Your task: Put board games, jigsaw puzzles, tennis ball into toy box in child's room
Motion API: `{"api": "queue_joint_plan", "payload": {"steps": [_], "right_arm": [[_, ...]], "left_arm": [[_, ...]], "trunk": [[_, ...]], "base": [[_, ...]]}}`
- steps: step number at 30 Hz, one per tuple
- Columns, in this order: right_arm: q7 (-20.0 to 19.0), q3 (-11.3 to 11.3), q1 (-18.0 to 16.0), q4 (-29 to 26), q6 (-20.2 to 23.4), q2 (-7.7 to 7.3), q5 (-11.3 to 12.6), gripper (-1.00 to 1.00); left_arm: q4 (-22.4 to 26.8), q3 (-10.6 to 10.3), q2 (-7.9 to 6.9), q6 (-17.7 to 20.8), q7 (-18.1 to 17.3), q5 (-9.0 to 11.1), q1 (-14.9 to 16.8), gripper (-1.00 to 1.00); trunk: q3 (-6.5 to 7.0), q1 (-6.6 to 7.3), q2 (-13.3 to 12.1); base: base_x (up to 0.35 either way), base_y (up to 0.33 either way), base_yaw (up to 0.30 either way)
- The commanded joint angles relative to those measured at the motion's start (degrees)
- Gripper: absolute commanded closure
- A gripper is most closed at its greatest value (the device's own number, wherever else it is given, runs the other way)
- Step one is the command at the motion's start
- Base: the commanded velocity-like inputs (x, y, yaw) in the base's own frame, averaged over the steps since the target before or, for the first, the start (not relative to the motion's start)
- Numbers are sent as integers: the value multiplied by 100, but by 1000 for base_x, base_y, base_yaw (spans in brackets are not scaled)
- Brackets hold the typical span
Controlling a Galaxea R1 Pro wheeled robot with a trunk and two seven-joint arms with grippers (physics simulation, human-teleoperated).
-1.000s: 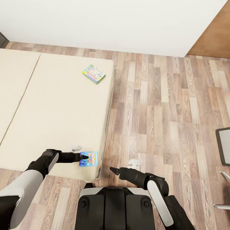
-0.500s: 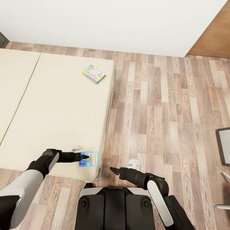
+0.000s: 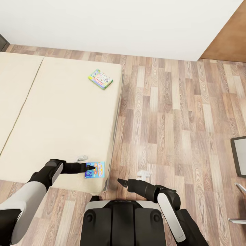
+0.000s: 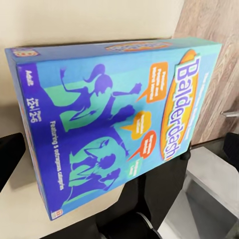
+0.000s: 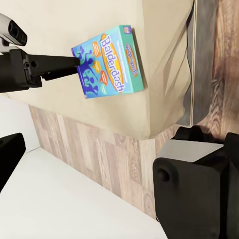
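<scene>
A blue board game (image 3: 95, 169) lies flat on the near corner of the bed (image 3: 61, 119), close to the mattress edge. My left gripper (image 3: 90, 167) is at the box's left end, open, its fingers (image 4: 11, 154) wide apart on either side of the lid (image 4: 109, 124). The right wrist view shows that gripper (image 5: 74, 62) touching the blue box (image 5: 112, 62) at its end. A pastel board game with a green edge (image 3: 100, 79) lies farther up the bed near its right side. My right gripper (image 3: 121, 182) hangs open over the floor beside the bed's corner, holding nothing.
Wood-plank floor (image 3: 171, 119) stretches to the right of the bed. A white wall (image 3: 119, 24) runs behind, with a brown panel (image 3: 229, 34) at the far right. A dark-framed object (image 3: 239, 155) and thin metal legs (image 3: 239, 205) sit at the right edge.
</scene>
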State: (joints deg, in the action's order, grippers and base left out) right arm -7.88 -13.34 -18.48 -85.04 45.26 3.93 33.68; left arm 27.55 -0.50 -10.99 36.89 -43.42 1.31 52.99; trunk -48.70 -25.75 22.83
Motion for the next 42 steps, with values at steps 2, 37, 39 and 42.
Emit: {"api": "queue_joint_plan", "payload": {"steps": [2,37,39,42], "right_arm": [[-32,7,-2,-1,26,3,-28,-100],[-36,7,-4,-3,28,3,-28,-100],[-37,7,-4,-4,27,3,-28,-100],[-37,7,-2,-4,29,3,-28,-100]], "left_arm": [[5,-4,-1,38,-18,15,1,-100],[5,-10,97,53,-123,18,2,-100],[5,-11,100,50,-126,18,2,-100],[5,-9,105,48,-129,18,2,-100]], "trunk": [[-6,-3,9],[-6,-3,9],[-6,-3,9],[-6,-3,9]], "base": [[0,0,0],[0,0,0],[0,0,0],[0,0,0]]}}
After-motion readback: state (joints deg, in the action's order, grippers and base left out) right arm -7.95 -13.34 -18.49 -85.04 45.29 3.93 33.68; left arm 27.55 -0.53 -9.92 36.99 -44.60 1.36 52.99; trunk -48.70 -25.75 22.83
